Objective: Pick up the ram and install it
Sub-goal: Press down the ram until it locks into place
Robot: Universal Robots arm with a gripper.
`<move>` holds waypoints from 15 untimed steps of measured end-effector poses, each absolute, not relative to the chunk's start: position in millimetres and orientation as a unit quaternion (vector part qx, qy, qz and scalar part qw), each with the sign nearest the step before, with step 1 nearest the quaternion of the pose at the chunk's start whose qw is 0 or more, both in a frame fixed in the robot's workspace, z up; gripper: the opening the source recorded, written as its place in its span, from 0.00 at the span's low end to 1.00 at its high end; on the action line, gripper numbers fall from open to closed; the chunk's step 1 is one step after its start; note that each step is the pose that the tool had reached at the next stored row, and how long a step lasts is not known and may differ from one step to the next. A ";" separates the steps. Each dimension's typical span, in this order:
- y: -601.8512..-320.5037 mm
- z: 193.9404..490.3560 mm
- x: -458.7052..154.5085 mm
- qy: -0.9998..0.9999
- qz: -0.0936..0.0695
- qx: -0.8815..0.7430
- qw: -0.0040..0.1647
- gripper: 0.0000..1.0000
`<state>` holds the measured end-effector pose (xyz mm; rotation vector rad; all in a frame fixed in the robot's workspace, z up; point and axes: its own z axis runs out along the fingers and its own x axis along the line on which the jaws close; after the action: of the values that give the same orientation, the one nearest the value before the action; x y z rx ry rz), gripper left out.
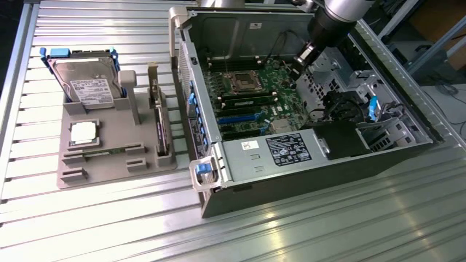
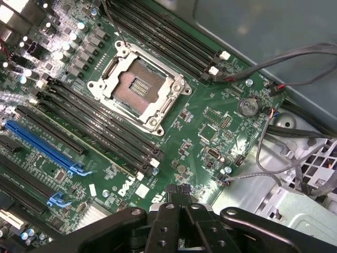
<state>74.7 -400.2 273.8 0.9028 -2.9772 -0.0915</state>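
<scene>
Fingers (image 2: 171,191) on my gripper (image 2: 178,190) are pressed together tip to tip with nothing between them. In the exterior view my gripper (image 1: 306,54) hangs inside the open computer case (image 1: 306,180), over the far end of the motherboard (image 1: 255,93) and close to the drive cage on the exterior view's right. The wrist view looks down on the motherboard (image 2: 210,121): the open CPU socket (image 2: 139,87) sits between two banks of black memory slots (image 2: 100,132), with blue expansion slots (image 2: 45,145) beyond the nearer bank. My fingertips are above the board's edge, clear of the slots. The ram (image 1: 109,153) appears as a thin green strip lying flat in a front groove of the grey parts tray (image 1: 95,174), well apart from me on the exterior view's left. On that tray, the silver CPU (image 1: 84,132) lies just behind the ram, the hard drive (image 1: 86,82) stands at the back, and an expansion card (image 1: 156,103) stands upright along the side nearest the case.
</scene>
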 end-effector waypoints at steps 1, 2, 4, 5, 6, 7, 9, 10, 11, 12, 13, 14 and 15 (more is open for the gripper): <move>-400.1 273.7 74.7 -0.957 -0.029 0.287 0.015 0.11; -400.1 273.7 74.7 -0.958 -0.030 0.284 0.014 0.11; -400.1 273.6 74.7 -0.960 -0.030 0.279 0.014 0.11; -400.1 273.6 74.7 -0.961 -0.030 0.274 0.014 0.11; -400.1 273.6 74.7 -0.962 -0.030 0.272 0.014 0.11; -400.1 273.6 74.7 -0.962 -0.030 0.270 0.014 0.11; -400.1 273.5 74.8 -0.964 -0.030 0.265 0.014 0.11; -400.1 273.5 74.7 -0.965 -0.030 0.260 0.014 0.11; -400.1 273.5 74.7 -0.967 -0.030 0.252 0.013 0.11; -400.1 273.5 74.7 -0.969 -0.030 0.244 0.013 0.11; -400.1 273.4 74.7 -0.971 -0.030 0.236 0.013 0.11; -400.1 273.4 74.7 -0.973 -0.030 0.228 0.013 0.11; -400.1 273.4 74.7 -0.975 -0.030 0.220 0.012 0.11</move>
<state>74.7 -400.1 273.4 0.6852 -3.0390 -0.0949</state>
